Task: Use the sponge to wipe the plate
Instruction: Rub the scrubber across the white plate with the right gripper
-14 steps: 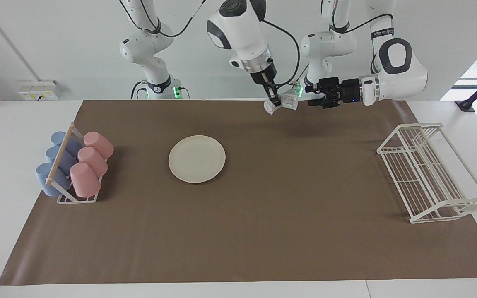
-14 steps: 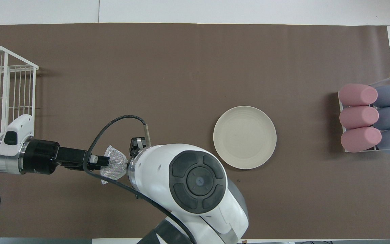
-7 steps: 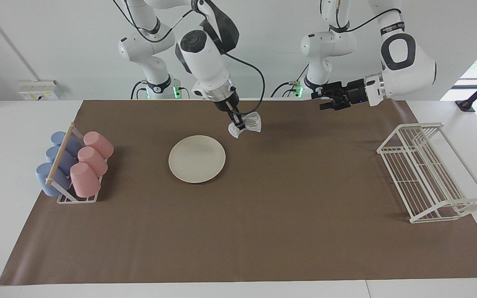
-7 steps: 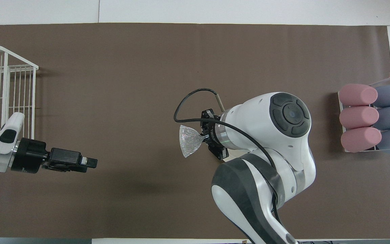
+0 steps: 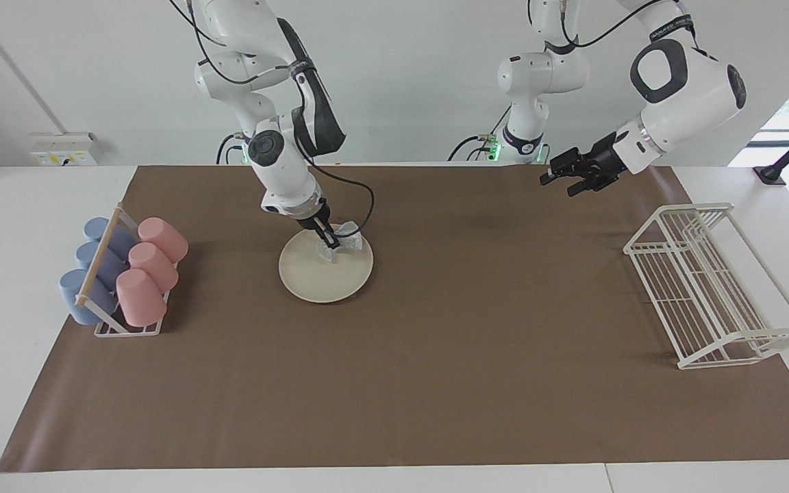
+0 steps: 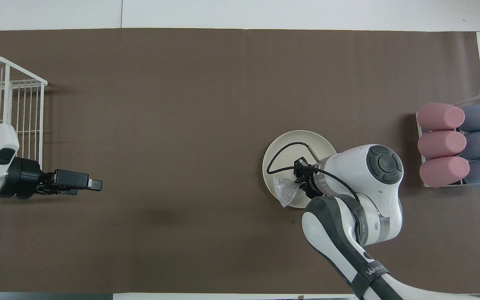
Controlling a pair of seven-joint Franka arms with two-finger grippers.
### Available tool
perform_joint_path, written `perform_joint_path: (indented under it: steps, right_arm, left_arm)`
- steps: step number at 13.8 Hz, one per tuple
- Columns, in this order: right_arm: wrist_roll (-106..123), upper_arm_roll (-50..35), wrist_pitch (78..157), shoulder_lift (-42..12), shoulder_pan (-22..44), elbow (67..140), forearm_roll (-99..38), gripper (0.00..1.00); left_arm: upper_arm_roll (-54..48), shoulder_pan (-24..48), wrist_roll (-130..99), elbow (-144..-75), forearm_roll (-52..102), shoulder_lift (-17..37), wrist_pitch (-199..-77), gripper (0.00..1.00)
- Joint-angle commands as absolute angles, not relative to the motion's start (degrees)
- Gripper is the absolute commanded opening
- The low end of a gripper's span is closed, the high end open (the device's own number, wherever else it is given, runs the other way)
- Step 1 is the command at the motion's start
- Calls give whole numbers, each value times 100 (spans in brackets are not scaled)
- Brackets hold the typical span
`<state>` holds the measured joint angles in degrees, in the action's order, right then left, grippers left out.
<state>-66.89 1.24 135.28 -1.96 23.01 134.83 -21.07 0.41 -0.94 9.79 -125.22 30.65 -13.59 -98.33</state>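
Sponge [image 5: 344,239] on plate [image 5: 312,277], fanning from right pincer [image 5: 331,242].

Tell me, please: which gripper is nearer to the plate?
Right. The right gripper is over the plate, shut on the sponge. The left gripper waits in the air, open, over the mat near the left arm's end.

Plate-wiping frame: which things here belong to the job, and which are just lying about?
In the job:
- plate, on the brown mat
- sponge, over the plate's rim
- right gripper, shut on the sponge

Lying about:
- cup rack with pink and blue cups, toward the right arm's end
- white wire rack, toward the left arm's end
- left gripper, open, waiting
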Motion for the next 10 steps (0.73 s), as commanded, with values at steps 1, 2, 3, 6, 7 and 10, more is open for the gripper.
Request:
perform_joint_path:
  steps: [1, 2, 3, 6, 7, 10]
  right_arm:
    - [-6321, 35, 13693, -227, 2215, 13693, -2162, 0]
    - [-6111, 35, 13693, -281, 2154, 13711, -2206, 0]
    - [-5891, 35, 13702, -281, 2084, 13737, -2276, 0]
    - [-4829, 44, 13851, -343, 1487, 13737, -2276, 0]
    - [-4538, 44, 13878, -378, 1329, 13729, -2276, 0]
    - [-4394, 35, 14001, -378, 1274, 13746, -2276, 0]
  left_arm:
    - [70, 0, 756, -12542, 2936, -1380, -10054, 100]
    - [70, 0, 756, -12542, 2936, -1380, -10081, 100]
    - [70, 0, 747, -12542, 2936, -1380, -10133, 100]
    - [70, 0, 747, -12551, 2936, -1371, -10187, 100]
    - [70, -9, 747, -12551, 2936, -1371, -10187, 100]
    - [70, 0, 747, -12542, 2936, -1371, -10187, 100]
